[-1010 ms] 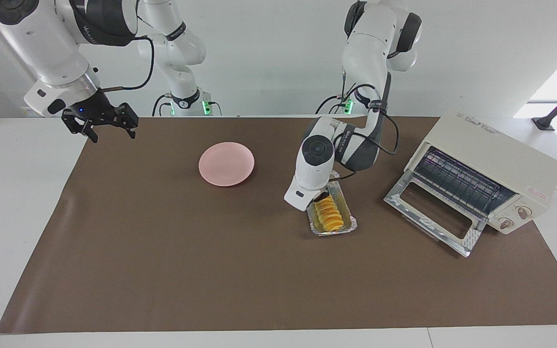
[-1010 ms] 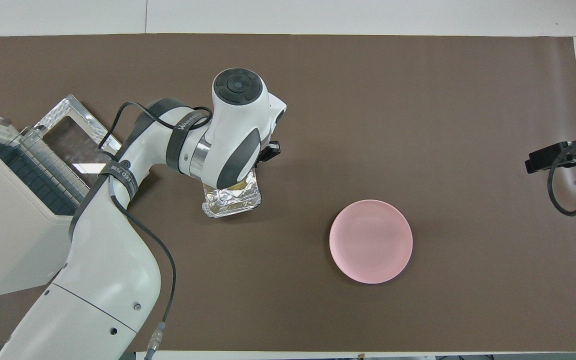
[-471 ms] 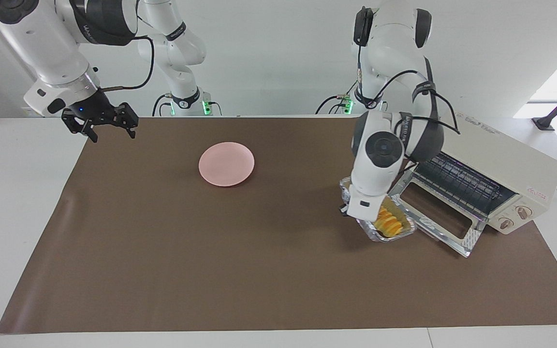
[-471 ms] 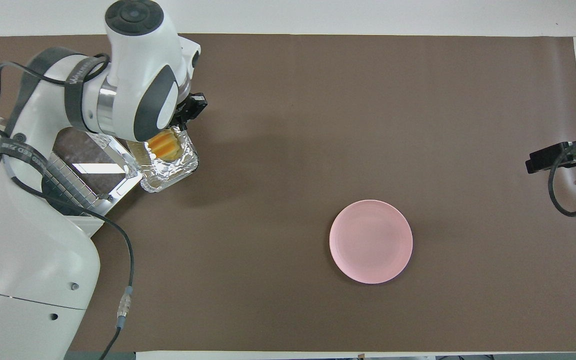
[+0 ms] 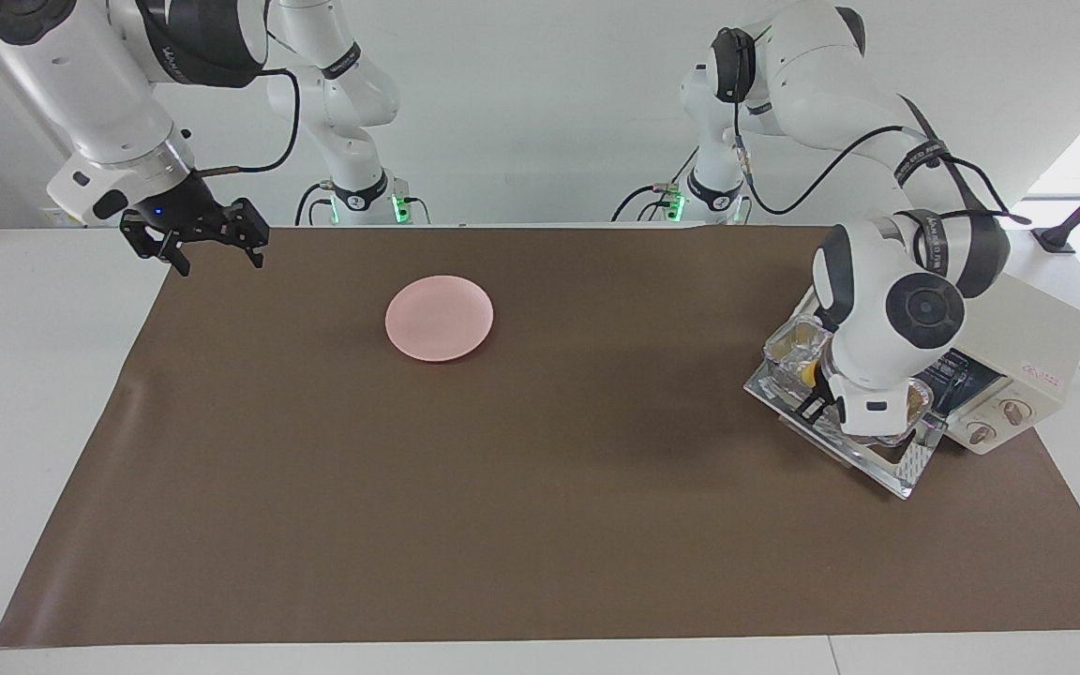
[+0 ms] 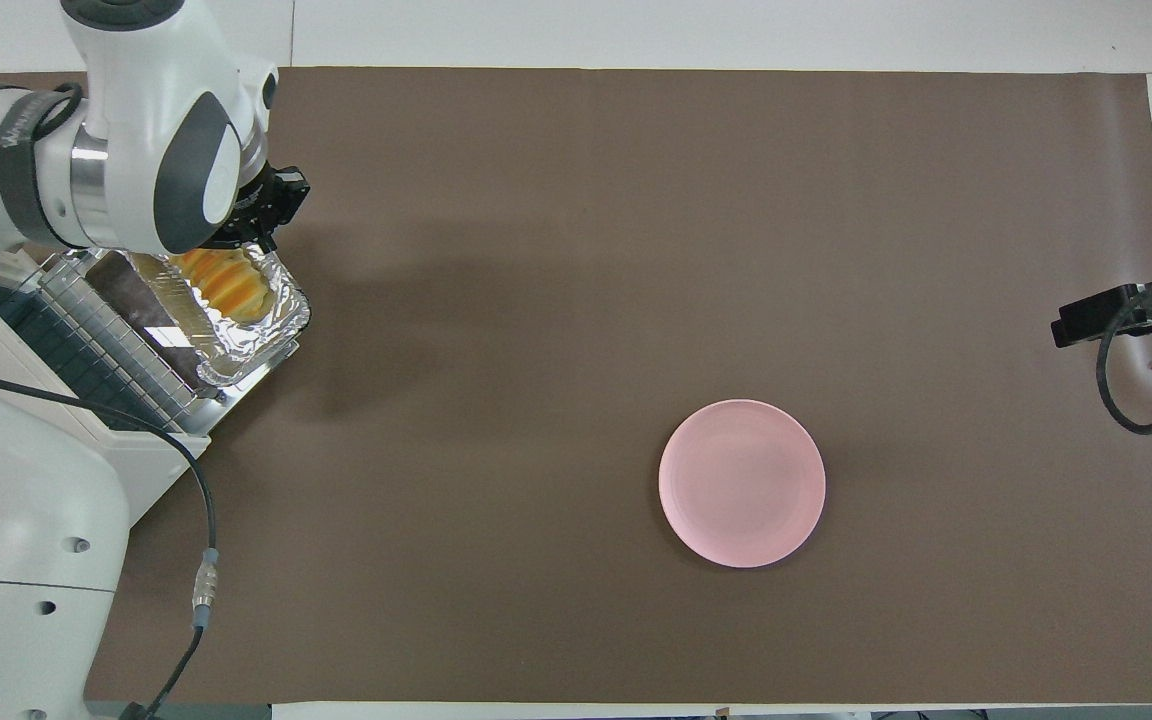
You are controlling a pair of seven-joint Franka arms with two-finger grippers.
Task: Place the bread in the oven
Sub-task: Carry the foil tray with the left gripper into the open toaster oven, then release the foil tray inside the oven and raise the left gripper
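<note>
The golden ridged bread [image 6: 226,285] lies in a silver foil tray [image 6: 261,325]. My left gripper [image 6: 271,205] is shut on the tray's rim and holds it over the oven's lowered glass door [image 5: 889,466]. In the facing view the tray [image 5: 788,349] hangs just in front of the oven mouth, with only a bit of the bread [image 5: 810,372] showing beside the left gripper [image 5: 821,405]. The cream-white oven [image 5: 1051,328] stands at the left arm's end of the table; its wire rack [image 6: 86,325] shows from above. My right gripper [image 5: 217,248] waits open over the table's other end.
A pink round plate [image 5: 439,317] sits on the brown mat [image 5: 502,516] toward the right arm's end, also seen from above [image 6: 742,483]. The right gripper [image 6: 1116,312] shows at the mat's edge. The oven's two knobs [image 5: 997,422] face the camera.
My left arm has carried the foil tray with the bread from the mat beside the oven door to over the open door, close to the oven mouth. The right arm has not moved.
</note>
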